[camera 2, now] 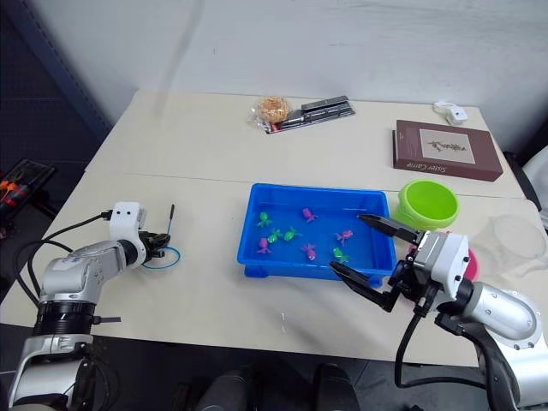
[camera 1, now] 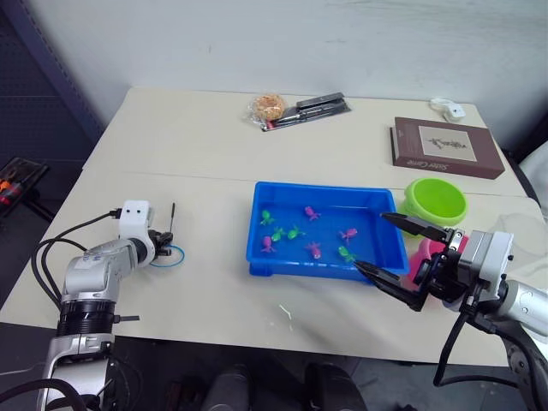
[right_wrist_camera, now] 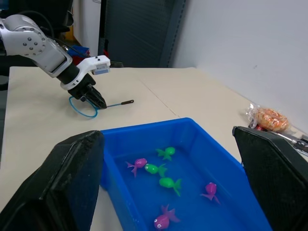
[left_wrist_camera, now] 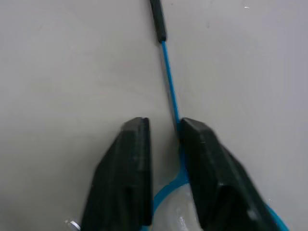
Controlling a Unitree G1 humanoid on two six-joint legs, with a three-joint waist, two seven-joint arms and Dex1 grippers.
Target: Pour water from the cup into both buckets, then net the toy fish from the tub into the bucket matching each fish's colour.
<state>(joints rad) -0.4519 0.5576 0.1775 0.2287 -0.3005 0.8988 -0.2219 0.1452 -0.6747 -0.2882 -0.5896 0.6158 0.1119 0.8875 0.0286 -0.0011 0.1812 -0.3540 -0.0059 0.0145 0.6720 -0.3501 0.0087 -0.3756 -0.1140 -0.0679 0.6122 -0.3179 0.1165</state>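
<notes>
Blue rectangular plastic tub [camera 1: 272,261] sits mid-tabletop, pink and green toy fish [camera 1: 313,250] inside. Right gripper [camera 1: 392,249] spread wide at the tub's right end. Left gripper [camera 2: 159,244], near the left edge, fingers nearly together over the blue-hooped net [camera 2: 168,245], handle just beside one finger.

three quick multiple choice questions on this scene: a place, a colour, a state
1. Where is the net? A in the tub B on the table left of the tub C on the book
2. Nearest the book is A the pink bucket B the lime green bucket C the cup
3. The right gripper is A open B shut on a fish C shut on the cup
1 B: the net lies on the table by the left gripper. 2 B: the lime green bucket stands closest to the book. 3 A: the right gripper's fingers are spread wide, empty.
</notes>
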